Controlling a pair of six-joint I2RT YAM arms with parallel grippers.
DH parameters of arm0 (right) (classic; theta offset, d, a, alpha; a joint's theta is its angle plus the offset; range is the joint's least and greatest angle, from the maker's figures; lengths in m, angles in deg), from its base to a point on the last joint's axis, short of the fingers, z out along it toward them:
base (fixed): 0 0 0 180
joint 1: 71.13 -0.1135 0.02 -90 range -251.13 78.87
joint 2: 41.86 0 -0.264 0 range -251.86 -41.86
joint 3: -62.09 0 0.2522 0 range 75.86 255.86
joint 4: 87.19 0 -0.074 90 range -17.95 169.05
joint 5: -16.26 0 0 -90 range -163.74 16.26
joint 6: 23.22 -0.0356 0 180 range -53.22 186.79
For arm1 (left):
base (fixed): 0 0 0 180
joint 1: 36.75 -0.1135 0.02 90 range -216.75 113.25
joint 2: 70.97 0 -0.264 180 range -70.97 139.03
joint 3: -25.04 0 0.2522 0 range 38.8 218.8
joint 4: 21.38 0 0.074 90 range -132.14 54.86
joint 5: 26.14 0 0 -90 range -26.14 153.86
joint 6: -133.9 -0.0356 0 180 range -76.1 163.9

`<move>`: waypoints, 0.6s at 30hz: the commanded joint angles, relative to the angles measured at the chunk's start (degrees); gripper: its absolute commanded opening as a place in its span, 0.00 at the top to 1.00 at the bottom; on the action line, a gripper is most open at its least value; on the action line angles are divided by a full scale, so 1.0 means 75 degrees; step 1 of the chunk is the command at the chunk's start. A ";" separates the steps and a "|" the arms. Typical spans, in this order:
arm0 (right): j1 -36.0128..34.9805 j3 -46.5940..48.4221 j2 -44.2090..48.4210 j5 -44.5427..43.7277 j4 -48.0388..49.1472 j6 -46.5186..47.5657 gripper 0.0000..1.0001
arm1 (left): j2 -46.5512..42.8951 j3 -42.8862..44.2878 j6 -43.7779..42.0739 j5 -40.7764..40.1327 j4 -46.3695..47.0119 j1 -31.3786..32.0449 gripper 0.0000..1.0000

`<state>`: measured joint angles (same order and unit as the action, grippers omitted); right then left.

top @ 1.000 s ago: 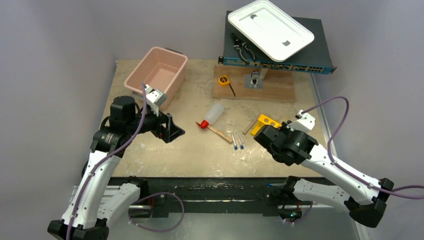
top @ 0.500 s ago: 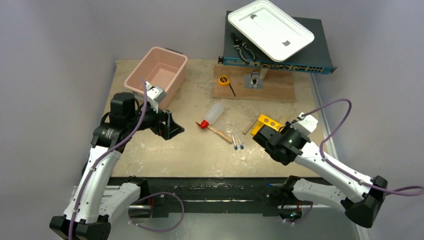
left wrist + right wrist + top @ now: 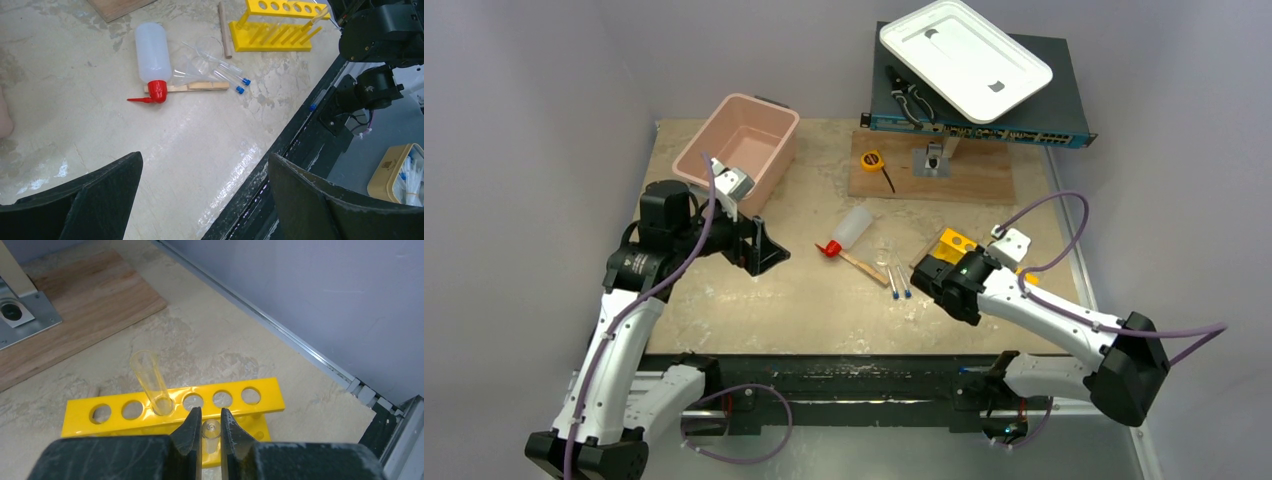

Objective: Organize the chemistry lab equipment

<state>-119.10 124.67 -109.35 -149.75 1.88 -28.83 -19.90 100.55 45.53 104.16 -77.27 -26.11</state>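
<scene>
On the right half of the tabletop point(image 3: 824, 300), a yellow holed rack point(image 3: 172, 407) is standing upright. The right claw point(image 3: 209, 422) is pinching a held tube point(image 3: 211, 429) right against the rack's long side (only its round clear end is showing between the fingers). A racked tube point(image 3: 150, 382) is leaning in one of the middle holes.

Left of the rack, two blue-tipped tubes point(image 3: 227, 75) are lying side by side, touching a wooden stick point(image 3: 200, 86). A squeeze bottle point(image 3: 152, 52) is lying on its side, its red nozzle resting over that stick. A second stick point(image 3: 223, 30) is lying just beside the rack.

The left claw point(image 3: 205, 192) is hovering well left of the bottle, fingers spread wide and holding nothing. A pink bin point(image 3: 739, 145) is sitting at the far left.
</scene>
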 commanded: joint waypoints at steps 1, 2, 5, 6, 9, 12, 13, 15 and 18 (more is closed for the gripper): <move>0.0018 -0.0004 -0.0174 -0.0559 -0.0100 -0.0792 1.00 | 0.0055 0.0274 -0.0182 0.0170 0.0087 -0.0091 0.04; 0.0012 -0.0015 -0.0218 -0.0529 -0.0130 -0.0930 1.00 | 0.0072 0.0284 -0.0185 0.0181 0.0095 -0.0104 0.04; 0.0020 -0.0046 -0.0465 -0.0409 -0.0169 -0.1378 1.00 | 0.0106 0.0325 -0.0185 0.0182 0.0111 -0.0127 0.04; 0.0011 -0.0075 -0.0541 -0.0405 -0.0172 -0.1530 1.00 | 0.0114 0.0340 -0.0188 0.0190 0.0099 -0.0137 0.04; 0.0014 -0.0104 -0.0739 -0.0412 -0.0165 -0.1740 1.00 | 0.0136 0.0378 -0.0183 0.0193 0.0055 -0.0152 0.04; 0.0014 -0.0123 -0.0743 -0.0434 -0.0108 -0.1823 1.00 | 0.0146 0.0379 -0.0183 0.0194 0.0043 -0.0172 0.04; 0.0020 -0.0133 -0.0725 -0.0417 -0.0093 -0.1829 1.00 | 0.0144 0.0373 -0.0191 0.0191 0.0057 -0.0175 0.04; 0.0015 -0.0165 -0.0664 -0.0401 -0.0085 -0.1884 1.00 | 0.0140 0.0351 -0.0184 0.0194 0.0062 -0.0176 0.04; 0.0017 -0.0192 -0.0584 -0.0332 -0.0105 -0.1878 1.00 | 0.0140 0.0344 -0.0184 0.0190 0.0087 -0.0187 0.04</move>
<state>-119.10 124.04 -115.20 -150.58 1.73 -39.58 -18.79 100.95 44.72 104.38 -77.44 -27.01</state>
